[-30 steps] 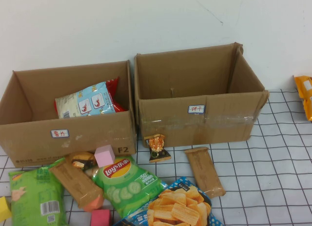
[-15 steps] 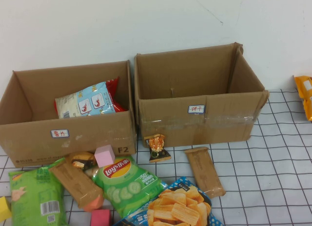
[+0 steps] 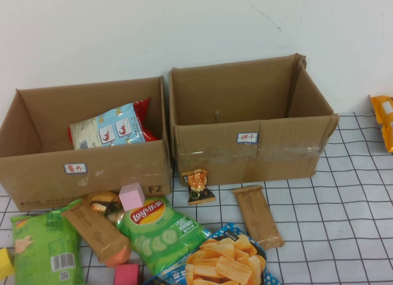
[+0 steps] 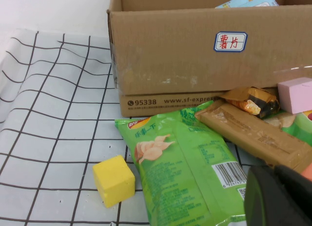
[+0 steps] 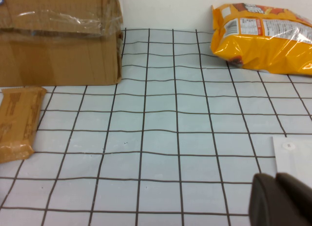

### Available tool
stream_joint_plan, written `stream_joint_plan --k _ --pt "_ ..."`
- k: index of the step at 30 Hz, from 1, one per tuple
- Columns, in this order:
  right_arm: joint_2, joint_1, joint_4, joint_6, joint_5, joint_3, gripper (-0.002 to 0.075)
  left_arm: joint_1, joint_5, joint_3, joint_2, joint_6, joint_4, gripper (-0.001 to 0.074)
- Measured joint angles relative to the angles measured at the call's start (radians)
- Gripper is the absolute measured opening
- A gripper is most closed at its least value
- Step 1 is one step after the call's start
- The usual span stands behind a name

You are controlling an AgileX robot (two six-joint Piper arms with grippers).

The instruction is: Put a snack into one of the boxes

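Snacks crowd the lower left of the high view, and nothing among them has shifted over the last second: every bag, bar and block lies exactly where it did, and neither arm has entered that view. I judge the task has not begun; no snack is picked.

Nearest the bottom edge lie a bag of ridged crackers (image 3: 226,262), a green chip bag (image 3: 42,249), a yellow block (image 3: 5,263) and a pink block (image 3: 126,274). Just above sit the Lay's cucumber chips (image 3: 161,231), a brown wrapped bar (image 3: 96,232) at the left, a second brown bar (image 3: 258,215) right of centre, a pale pink cube (image 3: 131,196) and a small orange sachet (image 3: 198,185) touching the right box's front wall.

The left gripper (image 4: 280,197) shows only as a dark shape at the lower right of its wrist view, over the green bag; its fingers are shut on nothing. The right gripper (image 5: 280,199) hangs over bare checked cloth (image 5: 161,138), equally shut.

Farther back, the left cardboard box (image 3: 86,168) already holds a pale blue snack bag (image 3: 107,131) over a red one (image 3: 146,122). The right cardboard box (image 3: 255,151) looks empty. An orange bag (image 3: 384,119) lies at the far right edge.
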Motion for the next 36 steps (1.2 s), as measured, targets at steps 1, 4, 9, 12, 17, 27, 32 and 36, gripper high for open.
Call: stream_joint_plan --k 1,4,9,12,17,27,32,36 --pt "0.000 0.000 0.000 0.000 0.000 0.000 -0.0001 0.000 0.000 0.000 0.000 0.000 0.000 -0.0001" --pt "0.000 0.000 0.000 0.000 0.000 0.000 -0.0001 0.000 0.000 0.000 0.000 0.000 -0.008 -0.0001" --pt "0.000 0.000 0.000 0.000 0.000 0.000 -0.0001 0.000 -0.028 0.002 0.000 -0.014 -0.175 -0.0001" --pt "0.000 0.000 0.000 0.000 0.000 0.000 -0.0001 0.000 -0.081 0.004 0.000 -0.108 -0.488 -0.0001" --pt "0.000 0.000 0.000 0.000 0.000 0.000 -0.0001 0.000 -0.206 0.004 0.000 -0.180 -1.009 -0.0001" --pt "0.000 0.000 0.000 0.000 0.000 0.000 -0.0001 0.000 -0.300 -0.001 0.000 0.012 -1.033 -0.0001" --pt "0.000 0.000 0.000 0.000 0.000 0.000 -0.0001 0.000 -0.058 -0.153 0.044 0.229 -0.844 -0.0001" --pt "0.000 0.000 0.000 0.000 0.000 0.000 -0.0001 0.000 0.130 -0.313 0.195 0.270 -0.620 -0.0001"
